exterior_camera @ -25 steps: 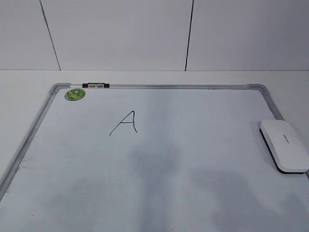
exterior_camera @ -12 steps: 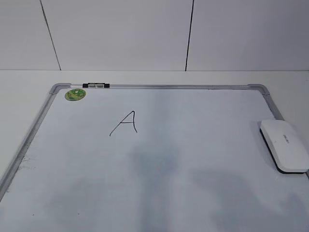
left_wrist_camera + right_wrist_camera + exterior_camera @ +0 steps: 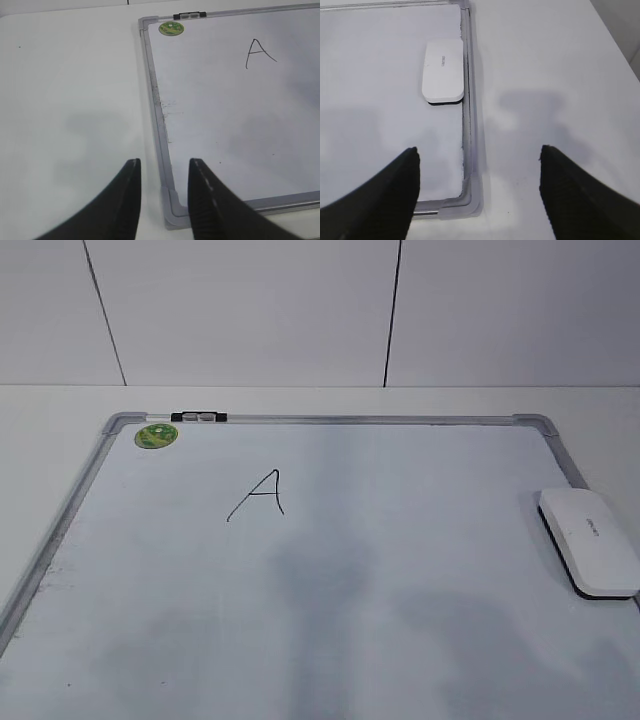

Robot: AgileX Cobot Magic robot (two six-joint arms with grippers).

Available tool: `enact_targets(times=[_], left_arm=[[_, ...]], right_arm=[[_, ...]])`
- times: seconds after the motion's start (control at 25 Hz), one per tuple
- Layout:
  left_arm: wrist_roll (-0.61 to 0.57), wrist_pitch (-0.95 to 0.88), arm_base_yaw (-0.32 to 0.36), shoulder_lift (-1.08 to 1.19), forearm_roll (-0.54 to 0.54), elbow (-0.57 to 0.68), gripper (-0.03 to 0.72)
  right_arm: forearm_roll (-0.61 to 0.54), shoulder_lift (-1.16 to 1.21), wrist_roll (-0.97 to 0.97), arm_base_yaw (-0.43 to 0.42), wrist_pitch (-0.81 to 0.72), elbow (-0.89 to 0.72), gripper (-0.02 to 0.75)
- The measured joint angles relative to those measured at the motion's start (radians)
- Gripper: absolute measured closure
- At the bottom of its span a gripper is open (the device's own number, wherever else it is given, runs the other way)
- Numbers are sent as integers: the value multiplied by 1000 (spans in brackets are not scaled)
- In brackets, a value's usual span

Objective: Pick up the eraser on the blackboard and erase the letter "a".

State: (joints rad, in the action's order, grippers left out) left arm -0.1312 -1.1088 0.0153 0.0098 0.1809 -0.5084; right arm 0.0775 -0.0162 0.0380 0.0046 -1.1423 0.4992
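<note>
The eraser (image 3: 443,71) lies flat on the board (image 3: 400,640), close against the frame on the right arm's side, ahead of the right fingers (image 3: 477,172) and a little to their left. These fingers are wide apart and empty, probably so that they can go down over the white block. The left fingers (image 3: 162,186) have a narrower gap between them and hold nothing; they hang over the near corner of the frame. The written letter (image 3: 257,496), an angular "A", is far ahead of them and to their right. The tabletop (image 3: 70,100) carries the board.
</note>
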Motion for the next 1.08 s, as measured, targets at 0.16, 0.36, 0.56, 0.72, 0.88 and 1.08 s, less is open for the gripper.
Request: enact_targets(times=[0.16,0.36,0.56,0.72,0.88,1.08], left_arm=[[0,0,0,0,0,0,450],[0,0,0,0,0,0,450],[0,0,0,0,0,0,450],[0,0,0,0,0,0,452],[0,0,0,0,0,0,453],[0,0,0,0,0,0,453]], right_arm=[[-16,0,-38,0,0,0,146],[-18,0,-38,0,0,0,146],[-18,0,-38,0,0,0,146],[-18,0,-38,0,0,0,146],[-18,0,-38,0,0,0,146],[-18,0,-43,0,0,0,146]])
